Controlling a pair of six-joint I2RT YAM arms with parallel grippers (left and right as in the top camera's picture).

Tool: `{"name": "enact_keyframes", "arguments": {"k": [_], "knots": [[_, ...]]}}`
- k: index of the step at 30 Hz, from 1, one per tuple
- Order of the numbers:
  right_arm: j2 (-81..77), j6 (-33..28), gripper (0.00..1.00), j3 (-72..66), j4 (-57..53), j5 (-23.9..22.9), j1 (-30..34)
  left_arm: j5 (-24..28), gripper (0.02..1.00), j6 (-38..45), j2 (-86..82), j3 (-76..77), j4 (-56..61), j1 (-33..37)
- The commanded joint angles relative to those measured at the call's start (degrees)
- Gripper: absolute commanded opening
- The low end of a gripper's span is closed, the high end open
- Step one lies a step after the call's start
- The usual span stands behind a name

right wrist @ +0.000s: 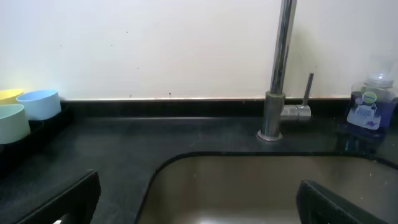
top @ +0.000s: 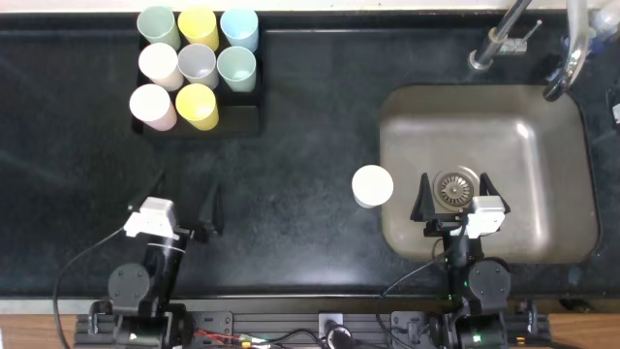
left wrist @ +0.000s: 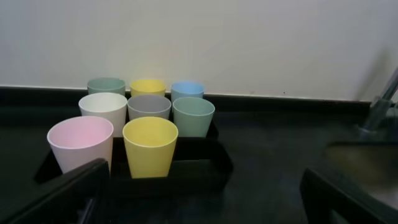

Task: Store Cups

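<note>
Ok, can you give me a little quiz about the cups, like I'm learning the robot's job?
1. How many cups stand in the black tray?
2. True or false: the white cup beside the sink is in the tray.
3. In the tray's two-cup row, what colour is the cup next to the pink cup? A blue, B yellow, C grey.
Key: 1 eight; 2 false; 3 B.

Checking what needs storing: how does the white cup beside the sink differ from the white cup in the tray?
The lone cup stands on bare counter by the sink; the tray cup sits in the black tray. The lone cup stands apart; the tray cup is crowded by seven others. Both are white.
</note>
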State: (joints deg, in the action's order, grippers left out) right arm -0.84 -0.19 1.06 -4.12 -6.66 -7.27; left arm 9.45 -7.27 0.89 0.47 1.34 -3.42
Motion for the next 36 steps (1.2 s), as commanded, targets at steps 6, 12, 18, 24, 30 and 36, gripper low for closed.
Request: {"name": "enact_keyframes", "arguments": {"k": [6, 12, 18, 24, 30, 36], "knots": [[0.6, 0.2, 0.998, -0.8, 0.3, -0.4, -0.3, 0.4, 0.998, 1.5, -0.6, 0.0, -2.2, 0.0], [0.6, 0.2, 0.998, -0.8, 0.3, -0.4, -0.3, 0.4, 1.0, 1.5, -0.5, 0.0, -5.1, 0.0], [0.6, 0.2, 0.998, -0.8, 0.3, -0.4, -0.3, 0.4, 1.0, 1.5, -0.5, 0.0, -5.1, 0.0], [0.6, 0.2, 0.993, -0.8, 0.3, -0.4, -0.3, 0.4, 1.0, 1.5, -0.5, 0.0, -5.1, 0.0], [0.6, 0.2, 0.998, -0.8, 0.3, -0.4, -0.3, 0.4, 1.0, 1.5, -0.5, 0.0, -5.1, 0.0], [0.6, 0.2, 0.998, -0.8, 0.3, -0.2, -0.3, 0.4, 0.998, 1.5, -0.5, 0.0, -5.1, 0.0]]}}
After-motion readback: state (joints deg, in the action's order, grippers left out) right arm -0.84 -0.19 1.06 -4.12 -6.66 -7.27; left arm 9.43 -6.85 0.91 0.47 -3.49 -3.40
